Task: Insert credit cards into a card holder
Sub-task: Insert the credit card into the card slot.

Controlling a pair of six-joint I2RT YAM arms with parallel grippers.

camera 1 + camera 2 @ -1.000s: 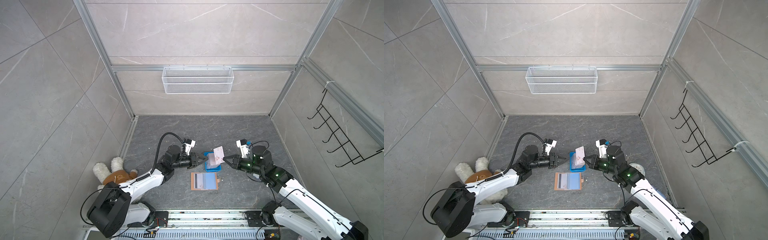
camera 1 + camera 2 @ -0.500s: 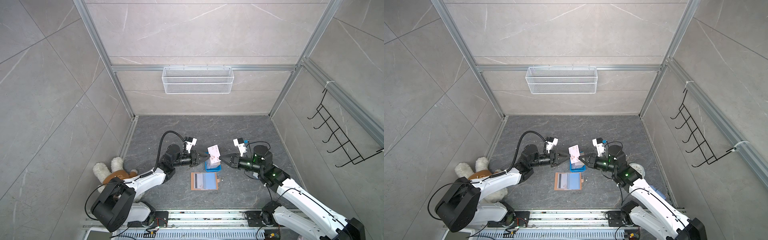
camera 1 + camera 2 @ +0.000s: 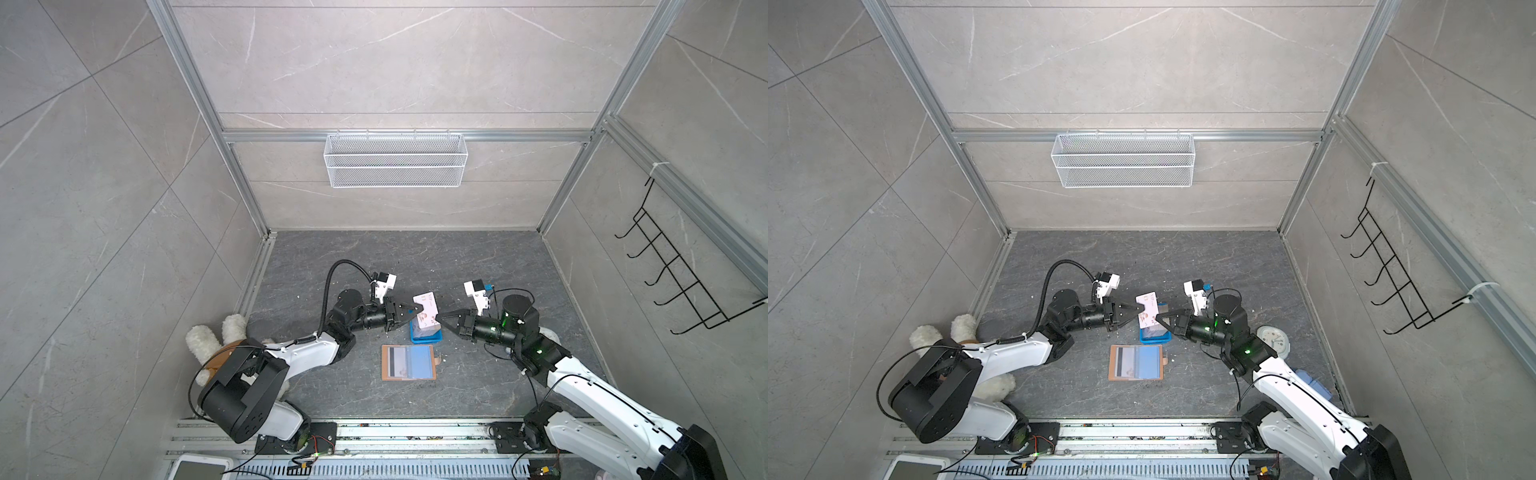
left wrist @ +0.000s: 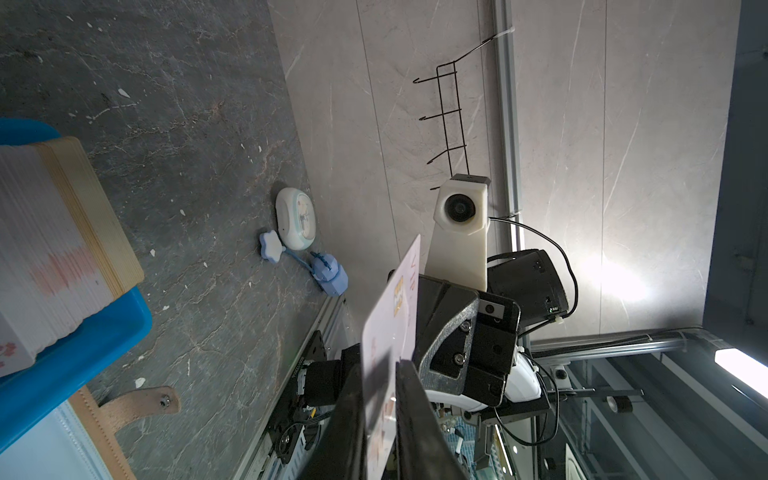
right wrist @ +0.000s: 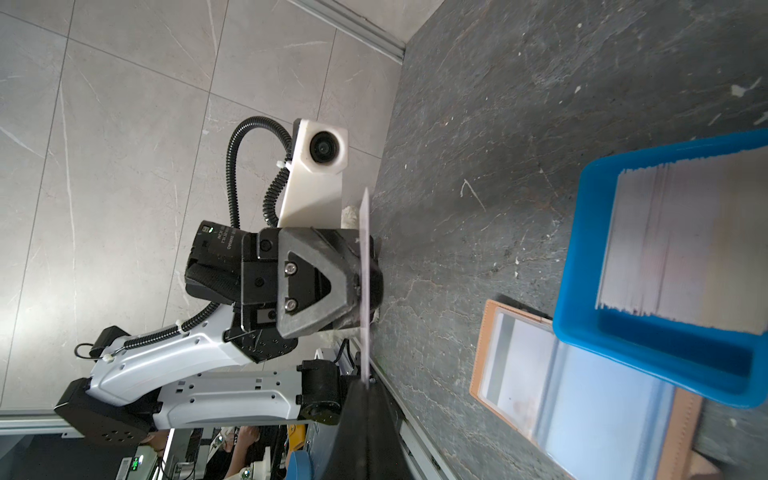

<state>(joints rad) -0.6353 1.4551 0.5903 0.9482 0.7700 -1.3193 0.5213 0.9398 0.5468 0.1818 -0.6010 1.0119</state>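
A pale credit card (image 3: pixel 426 305) (image 3: pixel 1149 305) is held up on edge over the blue tray (image 3: pixel 424 340), between the two arms. My right gripper (image 3: pixel 439 321) (image 5: pixel 365 384) is shut on one edge of it; there the card (image 5: pixel 365 270) shows edge-on. My left gripper (image 3: pixel 417 309) (image 4: pixel 379 370) has its two fingers on either side of the card (image 4: pixel 390 316) at the opposite edge. The tan card holder (image 3: pixel 409 361) (image 5: pixel 561 395) lies open on the floor in front of the tray, with one striped card in its left sleeve. A stack of cards (image 5: pixel 685 241) (image 4: pixel 50 257) fills the tray.
A plush toy (image 3: pixel 216 345) lies by the left arm's base. A small white clock (image 3: pixel 1273 338) and a blue trinket (image 3: pixel 1308 380) sit by the right arm. On the back wall hangs a wire basket (image 3: pixel 395 160); a hook rack (image 3: pixel 673 286) is on the right wall.
The right gripper brought the card leftward over the tray. The left gripper reached right to the card and its jaws narrowed around the card's edge.
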